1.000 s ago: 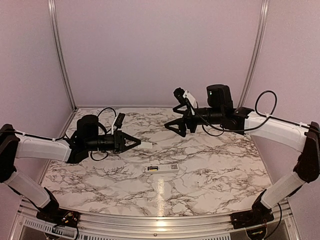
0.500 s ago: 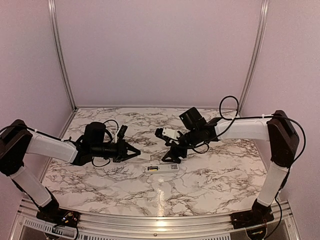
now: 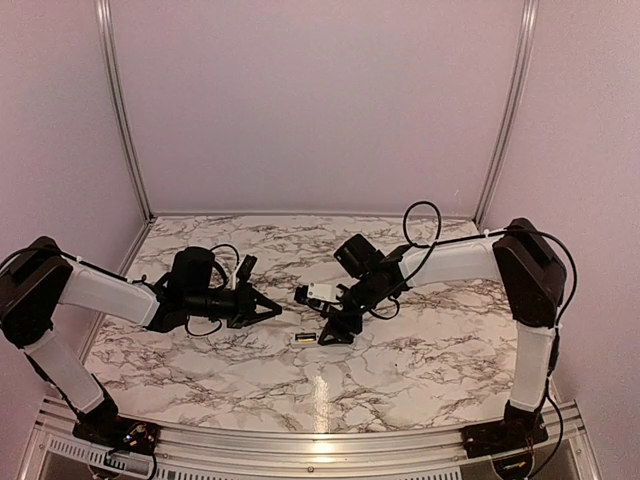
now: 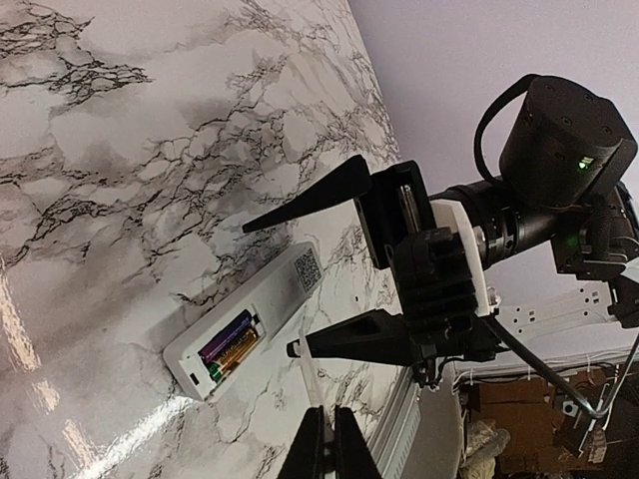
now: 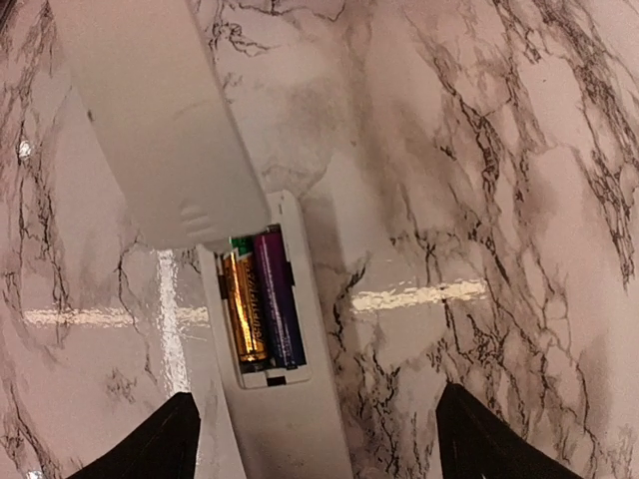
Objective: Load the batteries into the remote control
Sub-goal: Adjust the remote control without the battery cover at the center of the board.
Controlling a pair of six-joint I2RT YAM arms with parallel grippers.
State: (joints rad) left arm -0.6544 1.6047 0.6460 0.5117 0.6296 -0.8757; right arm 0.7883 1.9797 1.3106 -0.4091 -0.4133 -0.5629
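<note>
From the top camera, the slim white rectangular plastic remote control point(image 3: 304, 340) lies flat near the middle of the marble-patterned counter point(image 3: 430, 350). The right gripper point(image 3: 335, 330) reaches down over its right end, so part of the remote control is hidden. The left gripper point(image 3: 272, 307) hangs just to the left, pointing toward it. The two arms are probably this close because one is meant to steady the body while the other brings the lid.

In the left wrist view, the remote control lies back-up with its recess open. Two cylindrical batteries point(image 4: 230, 344), one gold and one purple, sit side by side inside, so loading looks done and only closing is left. The right jaws stand well apart, one finger on either side of the body and touching nothing. The left jaws are together at the bottom edge. A thin white strip point(image 4: 308, 374) runs into them, which is probably the short white plastic cover plate seen edge-on, though the view is too narrow to be sure.

In the right wrist view, the cover plate point(image 5: 150, 110) hangs over the upper end of the recess, its notched edge just above the battery tips, lined up to slide on. The right fingertips flank the remote control's lower half, ready to pinch it in place.
</note>
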